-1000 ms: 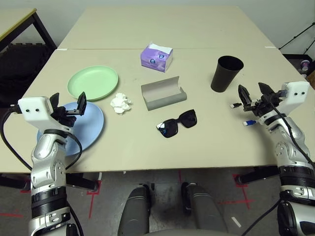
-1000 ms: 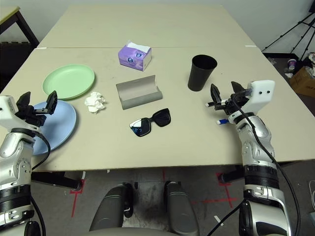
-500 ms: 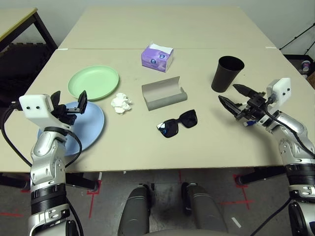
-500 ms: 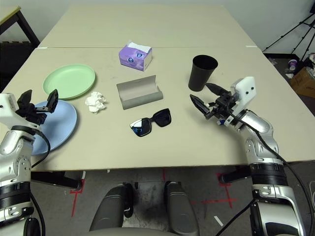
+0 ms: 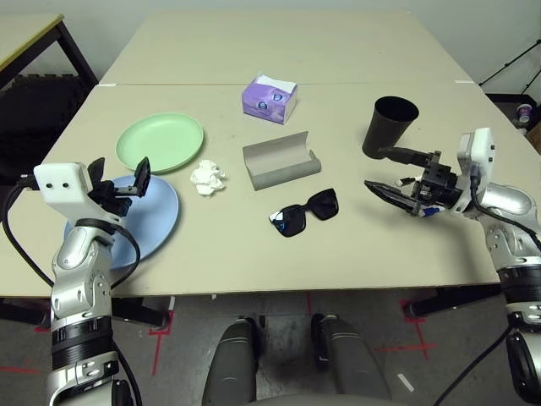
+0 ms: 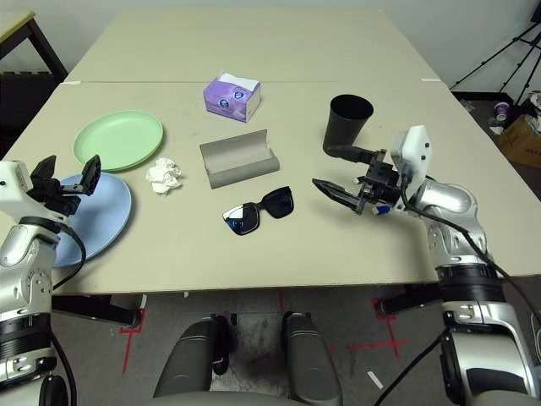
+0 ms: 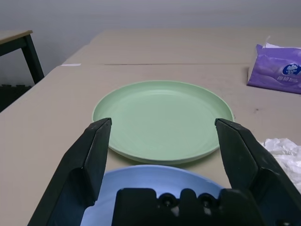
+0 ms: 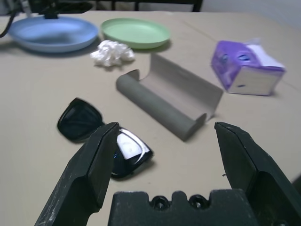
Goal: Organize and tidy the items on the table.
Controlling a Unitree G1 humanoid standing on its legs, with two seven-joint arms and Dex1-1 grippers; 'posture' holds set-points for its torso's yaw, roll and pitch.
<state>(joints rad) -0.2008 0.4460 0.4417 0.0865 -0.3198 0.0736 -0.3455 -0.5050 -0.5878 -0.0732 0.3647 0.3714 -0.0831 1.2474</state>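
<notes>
On the beige table [image 5: 254, 254] black sunglasses [image 5: 304, 212] lie near the middle, in front of an open grey glasses case [image 5: 281, 160]. My right gripper [image 5: 374, 167] is open, hovering right of the sunglasses and pointing at them, in front of the black cup [image 5: 389, 127]. A marker pen's blue-capped end [image 5: 428, 211] peeks out under that hand; the rest is hidden. My left gripper [image 5: 119, 165] stands open over the blue plate [image 5: 139, 222], with the green plate [image 7: 162, 120] just beyond it. A crumpled tissue [image 5: 207, 178] lies beside the plates.
A purple tissue box [image 5: 270, 99] stands behind the case. A second table [image 5: 279, 42] adjoins the far edge. A dark table frame [image 5: 51, 51] is at the far left and a tripod [image 5: 516, 59] at the far right.
My right gripper has swung from pointing upward by the pens to pointing left, and has moved toward the sunglasses. The left arm has stayed put.
</notes>
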